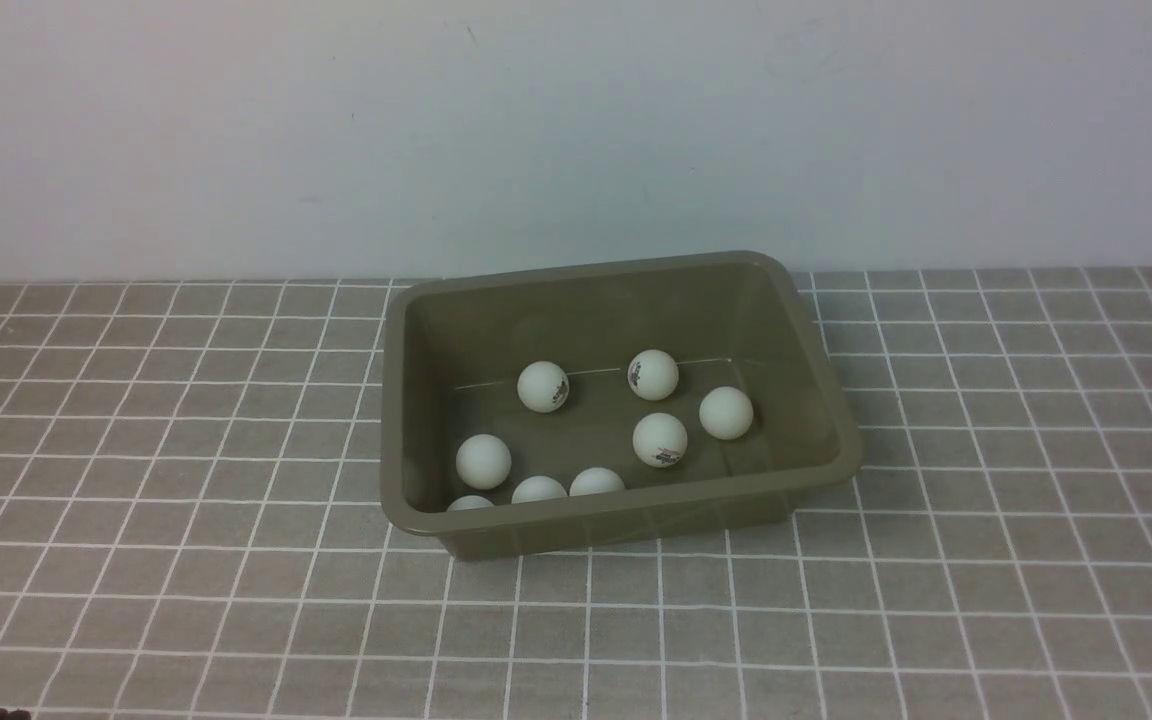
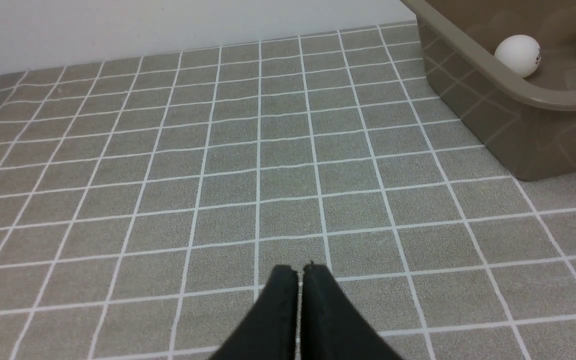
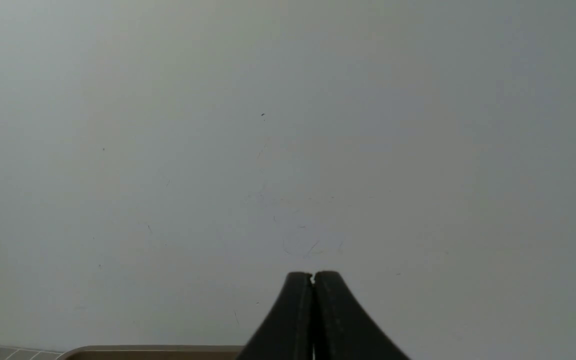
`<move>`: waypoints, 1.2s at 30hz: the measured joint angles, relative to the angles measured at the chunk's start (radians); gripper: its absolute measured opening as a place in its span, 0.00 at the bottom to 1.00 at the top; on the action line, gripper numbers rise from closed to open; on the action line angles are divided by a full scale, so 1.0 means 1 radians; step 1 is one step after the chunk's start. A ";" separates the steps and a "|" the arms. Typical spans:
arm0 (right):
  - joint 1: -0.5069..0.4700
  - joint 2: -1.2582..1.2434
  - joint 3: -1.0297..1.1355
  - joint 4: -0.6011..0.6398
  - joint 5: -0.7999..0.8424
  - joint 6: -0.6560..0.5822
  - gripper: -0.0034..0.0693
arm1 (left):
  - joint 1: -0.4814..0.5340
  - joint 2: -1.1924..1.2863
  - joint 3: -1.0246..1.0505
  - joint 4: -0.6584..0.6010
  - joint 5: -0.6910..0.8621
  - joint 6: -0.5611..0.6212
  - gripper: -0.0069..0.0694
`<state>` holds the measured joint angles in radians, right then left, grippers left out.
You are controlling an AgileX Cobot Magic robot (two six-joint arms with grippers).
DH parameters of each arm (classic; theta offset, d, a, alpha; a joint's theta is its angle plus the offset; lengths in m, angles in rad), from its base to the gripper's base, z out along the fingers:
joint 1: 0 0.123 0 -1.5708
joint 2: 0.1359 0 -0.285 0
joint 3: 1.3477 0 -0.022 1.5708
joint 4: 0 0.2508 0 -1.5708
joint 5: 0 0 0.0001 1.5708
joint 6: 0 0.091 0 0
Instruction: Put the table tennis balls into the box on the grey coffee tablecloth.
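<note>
Pale wall (image 1: 576, 120) behind. Grey-brown cloth with a grid of thin white lines (image 1: 136, 450) covers the whole table; no loose ball shows on it in any view. Shallow olive-brown plastic tub with rounded corners and a flared rim (image 1: 836, 440) sits mid-cloth, slightly skewed. Eight small white matte table tennis balls (image 1: 660, 439) lie inside it: five spread over the floor, three partly hidden behind the near wall. I judge the task finished. Risks from here: a careless swing of either arm could clip the rim, shove the light tub or jolt balls out; they roll freely, so any tilt scatters them. My left gripper (image 2: 300, 272) hangs low over bare cloth, angled forward and down, with the tub's corner near but apart; its black fingers are pressed together and hold nothing. My right gripper (image 3: 313, 276) is raised and points at the wall, only a sliver of the tub's rim beneath it; its fingers are likewise closed together and empty. Only a dark tip of my left arm appears in the front view.
</note>
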<state>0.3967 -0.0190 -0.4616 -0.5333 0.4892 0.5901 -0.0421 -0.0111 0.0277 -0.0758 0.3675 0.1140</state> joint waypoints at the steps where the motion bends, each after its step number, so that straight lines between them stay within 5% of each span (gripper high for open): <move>1: 0.000 0.000 0.000 0.000 0.000 0.000 0.03 | 0.000 0.000 0.000 0.000 0.000 0.000 0.08; 9: 0.000 0.000 0.000 0.047 -0.021 -0.013 0.03 | 0.000 0.000 0.000 0.000 0.000 0.000 0.08; 18: 0.000 0.000 0.000 0.515 -0.102 -0.494 0.03 | 0.000 0.000 0.000 0.000 0.001 0.000 0.08; 23: -0.007 0.000 0.019 0.547 -0.103 -0.535 0.03 | 0.000 0.000 0.000 0.000 0.001 0.000 0.08; 29: -0.295 0.000 0.246 0.533 -0.103 -0.546 0.03 | 0.000 0.000 0.000 0.000 0.001 0.000 0.08; 36: -0.387 0.002 0.480 0.516 -0.104 -0.547 0.03 | 0.000 0.000 0.000 0.000 0.002 0.000 0.08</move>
<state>0.0101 -0.0170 0.0185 -0.0173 0.3847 0.0433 -0.0421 -0.0111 0.0277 -0.0758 0.3697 0.1140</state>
